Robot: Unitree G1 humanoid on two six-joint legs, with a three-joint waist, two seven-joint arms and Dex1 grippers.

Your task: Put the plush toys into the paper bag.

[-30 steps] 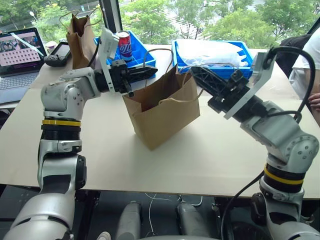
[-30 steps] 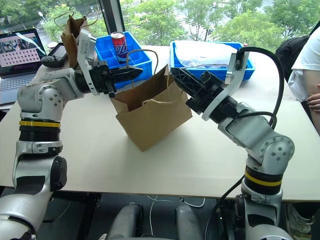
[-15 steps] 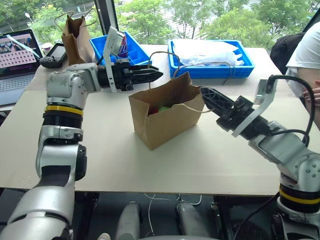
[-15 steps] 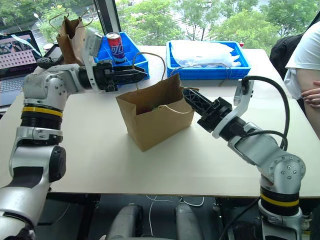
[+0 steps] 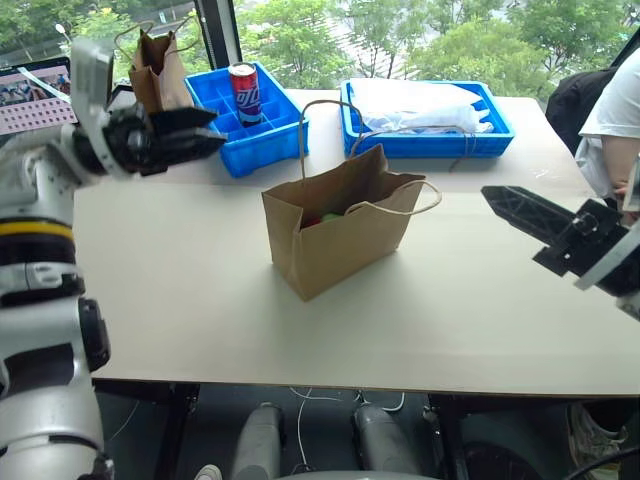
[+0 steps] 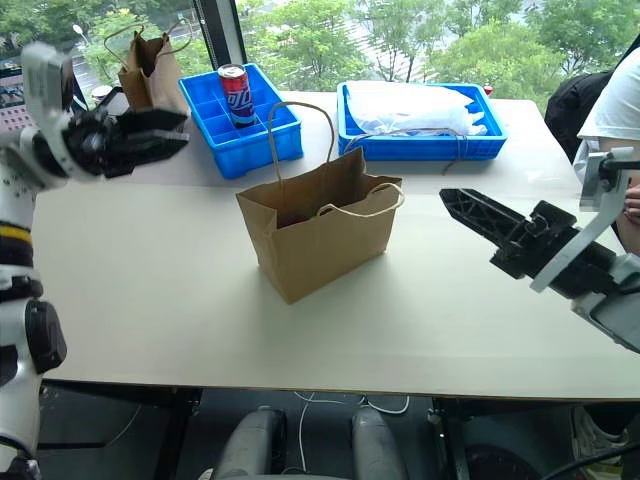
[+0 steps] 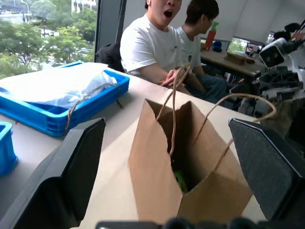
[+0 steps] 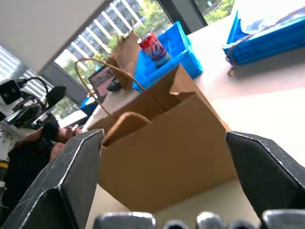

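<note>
Two end effectors (image 5: 205,135) (image 5: 500,199), one paper bag (image 5: 345,240).

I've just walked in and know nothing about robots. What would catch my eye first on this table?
Probably the light brown paper bag standing open in the middle of the table, with a bit of red and green from the plush toys peeking out inside. On either side of it, apart from it, the left gripper and the right gripper both have their black fingers spread, holding nothing. Behind the bag, a red soda can stands in a blue divided bin.
</note>
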